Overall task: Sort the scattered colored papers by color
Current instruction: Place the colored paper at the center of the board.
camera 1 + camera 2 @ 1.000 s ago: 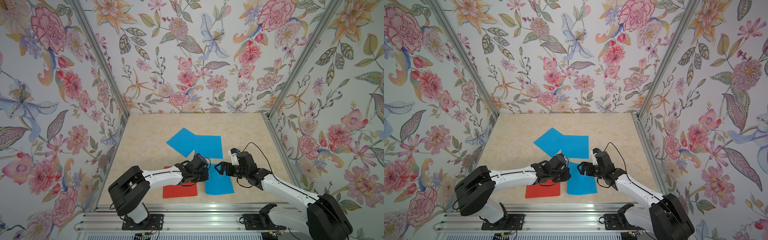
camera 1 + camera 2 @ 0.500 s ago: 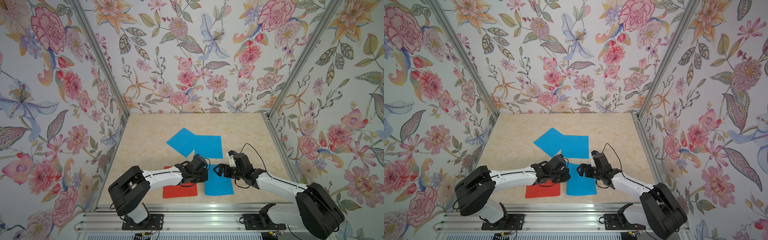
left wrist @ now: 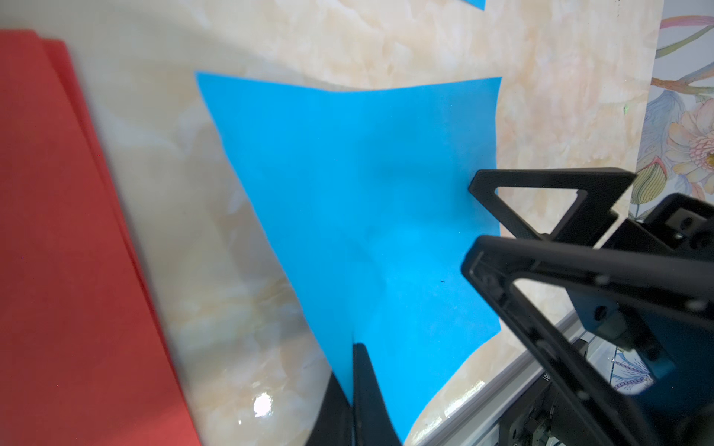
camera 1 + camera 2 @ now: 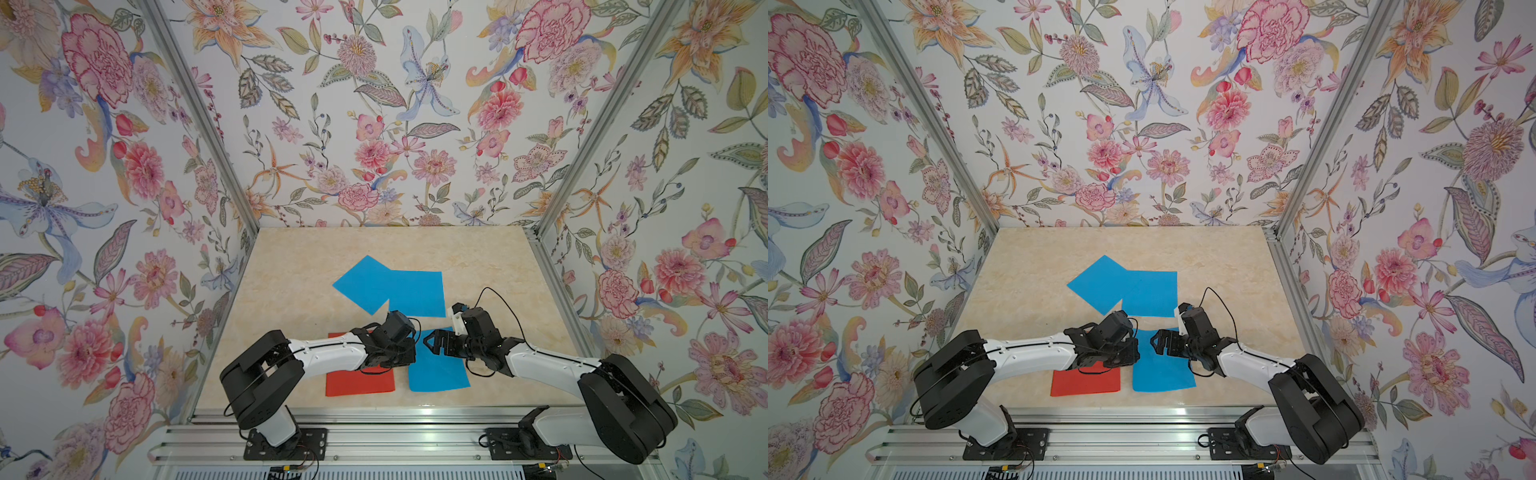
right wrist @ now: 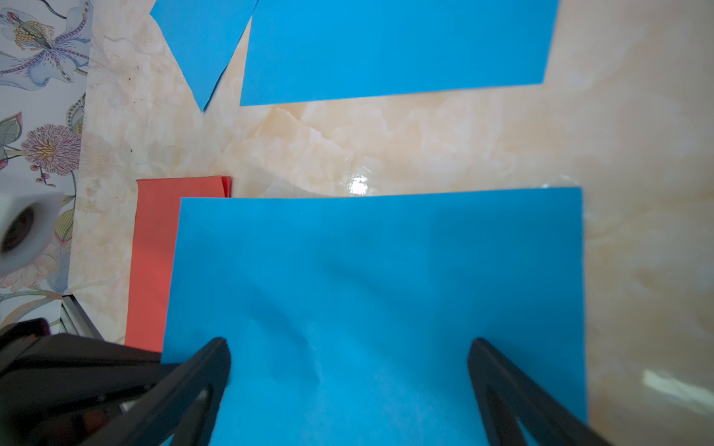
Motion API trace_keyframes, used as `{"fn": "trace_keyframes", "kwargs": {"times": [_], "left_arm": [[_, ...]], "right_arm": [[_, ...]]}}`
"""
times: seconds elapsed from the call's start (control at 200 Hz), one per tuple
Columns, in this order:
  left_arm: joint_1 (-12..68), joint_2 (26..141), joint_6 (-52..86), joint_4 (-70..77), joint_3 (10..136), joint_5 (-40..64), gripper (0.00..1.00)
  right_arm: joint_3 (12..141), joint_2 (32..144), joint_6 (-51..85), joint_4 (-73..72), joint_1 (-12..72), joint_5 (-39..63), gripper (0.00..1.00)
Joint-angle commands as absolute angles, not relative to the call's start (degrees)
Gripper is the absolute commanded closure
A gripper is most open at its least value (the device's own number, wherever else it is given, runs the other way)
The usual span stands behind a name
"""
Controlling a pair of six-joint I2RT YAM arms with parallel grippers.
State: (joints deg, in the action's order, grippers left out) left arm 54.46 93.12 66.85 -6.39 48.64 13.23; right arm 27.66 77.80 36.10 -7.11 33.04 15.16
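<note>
Top views, both, left to right: red-orange stack [image 4: 359,380] at bench [image 4: 291,291] front, edges layered, looks sorted. Left tool [image 4: 410,352] clamped on near blue sheet [image 4: 438,374], sheet's edge lifted and bowed in left wrist view; unchanged from a second ago. Right tool [image 4: 427,341] jaws apart, straddling same sheet; arm has dropped lower and reached closer to left tool since earlier frame. Likely left tool about to release sheet where it is, beside red stack; right tool's contact with sheet: cannot tell
</note>
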Motion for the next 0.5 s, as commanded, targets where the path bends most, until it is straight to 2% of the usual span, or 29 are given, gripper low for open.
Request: {"fn": "trace_keyframes", "kwargs": {"times": [0.0,0.115,0.165,0.235,0.27,0.31,0.495], "left_arm": [[55.26,93.46,65.65,-8.20,49.56,12.79,1.00],[55.02,92.82,64.99,-9.13,49.15,12.07,1.00],[54.74,92.39,64.45,-9.93,49.13,11.58,0.85],[54.34,91.69,63.36,-11.48,49.41,10.73,0.74],[54.05,91.37,62.64,-12.90,49.81,10.18,0.64],[53.69,90.99,61.51,-14.93,50.45,9.33,0.57],[50.97,87.33,56.80,-22.84,53.39,5.66,0.53]], "right_arm": [[27.85,78.09,35.94,-4.80,33.55,13.49,0.00],[28.30,76.81,35.50,-2.04,33.57,12.65,0.00],[28.10,76.04,35.34,-1.38,33.57,12.27,0.00],[27.74,75.11,35.24,-0.65,33.58,11.86,0.00],[27.68,74.90,35.19,-0.45,33.57,11.73,0.00],[27.53,74.72,35.15,-0.27,33.57,11.78,0.00],[27.23,74.76,35.63,-0.74,33.57,11.80,0.00]]}}
